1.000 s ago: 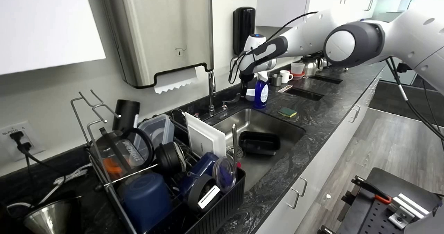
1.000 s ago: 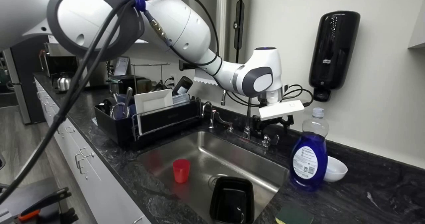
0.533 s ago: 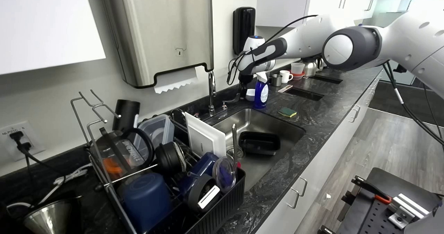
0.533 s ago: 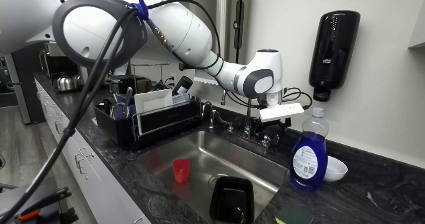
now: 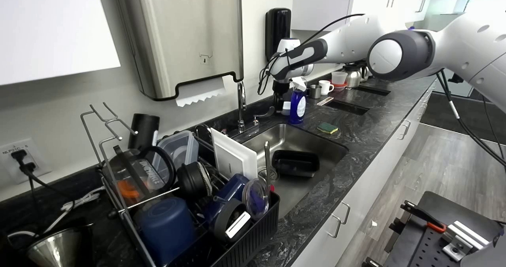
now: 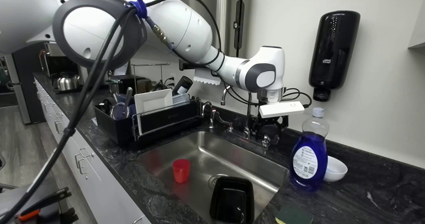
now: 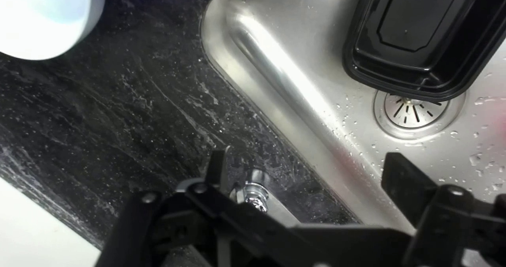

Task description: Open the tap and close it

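The tap (image 5: pixel 241 106) is a slim shiny metal faucet with a thin upright neck behind the sink; its neck also shows in an exterior view (image 6: pixel 248 114), partly behind the arm's cables. A small side handle (image 6: pixel 266 141) stands on the sink's back ledge, and it shows in both exterior views (image 5: pixel 256 120). My gripper (image 6: pixel 270 128) hangs pointing down just above and behind this handle. In the wrist view my gripper (image 7: pixel 308 166) is open, fingers wide apart, holding nothing. The handle's metal hub (image 7: pixel 256 194) shows between the fingers, close to the left one; its blade is mostly hidden.
A blue soap bottle (image 6: pixel 307 161) and white bowl (image 6: pixel 335 168) stand beside the sink (image 6: pixel 199 141). The sink holds a black tray (image 6: pixel 232 200) and red cup (image 6: pixel 181 171). A full dish rack (image 6: pixel 166 117) and wall dispenser (image 6: pixel 333 51) are nearby.
My gripper barely moves over the last half second, moving slightly to the left in an exterior view. The tap's neck and the other objects stay in place.
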Robot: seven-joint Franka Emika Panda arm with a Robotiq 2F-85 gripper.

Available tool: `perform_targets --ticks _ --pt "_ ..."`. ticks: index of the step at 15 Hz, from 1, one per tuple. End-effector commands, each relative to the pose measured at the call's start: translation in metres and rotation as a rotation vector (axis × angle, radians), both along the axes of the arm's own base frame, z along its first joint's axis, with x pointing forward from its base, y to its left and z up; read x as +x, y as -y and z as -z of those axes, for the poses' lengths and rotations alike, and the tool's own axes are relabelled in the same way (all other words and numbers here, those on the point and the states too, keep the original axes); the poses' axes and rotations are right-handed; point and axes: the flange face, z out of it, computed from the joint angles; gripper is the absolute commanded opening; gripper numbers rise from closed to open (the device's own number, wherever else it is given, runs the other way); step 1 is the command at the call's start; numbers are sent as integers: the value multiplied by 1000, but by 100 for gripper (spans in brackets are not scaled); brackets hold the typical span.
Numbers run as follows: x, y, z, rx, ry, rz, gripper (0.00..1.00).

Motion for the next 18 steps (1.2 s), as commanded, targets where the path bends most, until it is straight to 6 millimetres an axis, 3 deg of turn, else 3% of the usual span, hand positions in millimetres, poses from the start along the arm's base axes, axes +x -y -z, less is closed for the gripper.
perform_targets --ticks 1,9,14,18 --pt "3 3 3 32 10 -23 100" --pt "14 10 6 8 75 -5 100" --pt "12 5 28 41 32 -18 100" --pt "12 -1 31 57 17 -27 100"
